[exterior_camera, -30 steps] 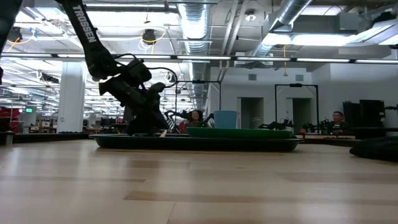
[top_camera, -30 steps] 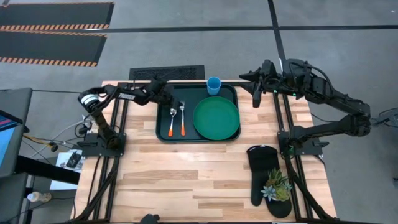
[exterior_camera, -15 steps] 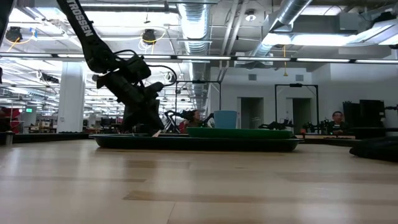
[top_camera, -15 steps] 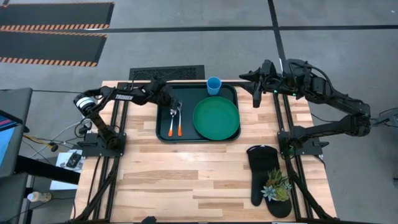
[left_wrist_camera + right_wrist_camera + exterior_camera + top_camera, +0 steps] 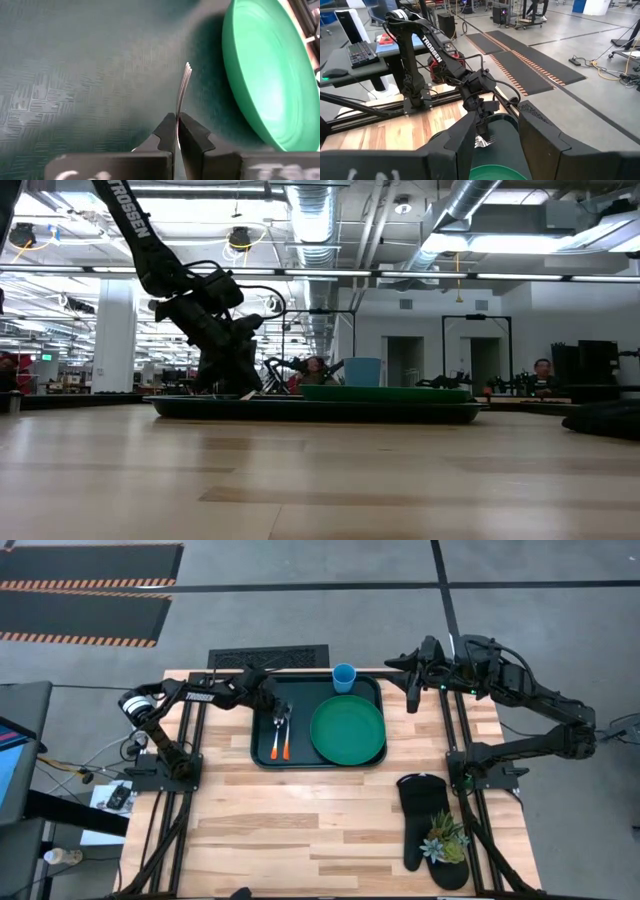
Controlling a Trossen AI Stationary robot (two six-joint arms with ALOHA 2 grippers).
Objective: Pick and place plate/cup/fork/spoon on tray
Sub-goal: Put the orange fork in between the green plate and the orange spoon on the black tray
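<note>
I kept the left end effector (image 5: 177, 131) pinching the fork (image 5: 183, 85) at tray (image 5: 75, 75) centre-left; early release risked it tipping onto the spoon (image 5: 275, 735).

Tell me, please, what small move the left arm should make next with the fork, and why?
Probably open the fingers and lift away. The left gripper is shut on the fork, which already sits low over the tray, next to the spoon and beside the plate.

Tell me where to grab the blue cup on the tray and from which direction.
Take the cup by its rim from straight above, one finger inside the open mouth: it stands upright at the far edge of the tray, with the plate close on its near side.
</note>
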